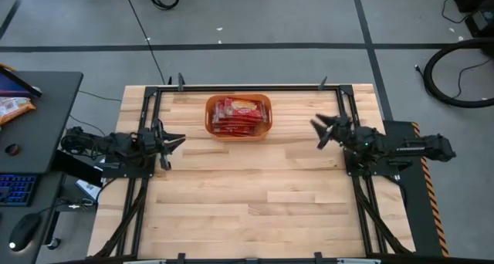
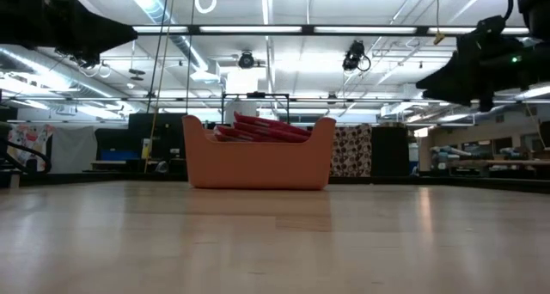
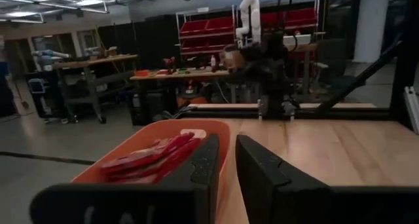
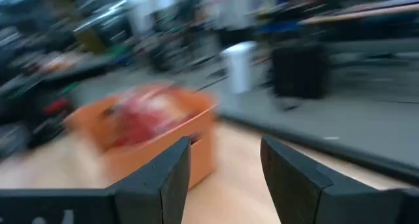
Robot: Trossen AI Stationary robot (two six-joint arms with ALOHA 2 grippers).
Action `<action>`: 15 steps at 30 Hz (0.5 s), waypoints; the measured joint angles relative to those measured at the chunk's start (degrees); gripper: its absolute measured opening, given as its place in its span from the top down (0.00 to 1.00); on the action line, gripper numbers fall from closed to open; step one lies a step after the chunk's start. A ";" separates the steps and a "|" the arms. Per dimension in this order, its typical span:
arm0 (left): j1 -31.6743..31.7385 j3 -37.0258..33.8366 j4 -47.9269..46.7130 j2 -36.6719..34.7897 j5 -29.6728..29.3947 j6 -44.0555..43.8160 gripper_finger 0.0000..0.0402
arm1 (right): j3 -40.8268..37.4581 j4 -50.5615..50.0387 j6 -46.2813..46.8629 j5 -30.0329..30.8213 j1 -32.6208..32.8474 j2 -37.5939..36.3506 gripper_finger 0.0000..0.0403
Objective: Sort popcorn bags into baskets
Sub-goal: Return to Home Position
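The pale wooden table [image 1: 262, 202] lies bare over nearly all its near and middle parts, with open room between the two arms and black frame rails [image 1: 147, 117] running along its left, right and far edges. The orange tub [image 1: 208, 116] stands close to the far edge, about midway across, well apart from both grippers. The red popcorn bags [image 1: 238, 114] lie stacked inside it, overlapping so that their number cannot be told; from table height the tub's wall hides all but their upper edges. The left gripper [image 1: 174, 144] hangs above the left side of the table, its fingers parted by a slim gap and holding nothing. The right gripper [image 1: 318, 134] hangs above the right side, its fingers partly open and empty. Both point inward towards the tub. Off the table to the left stands a dark desk [image 1: 46, 86] with a keyboard [image 1: 15, 188], a mouse [image 1: 23, 233] and an orange-and-white packet [image 1: 11, 107], cut off at the edge. A black cable coil [image 1: 463, 75] lies on the floor at far right.
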 joint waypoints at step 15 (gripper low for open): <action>0.00 0.00 -0.09 0.06 -0.16 -3.31 0.87 | 0.07 5.51 -0.60 11.07 0.00 -4.10 0.53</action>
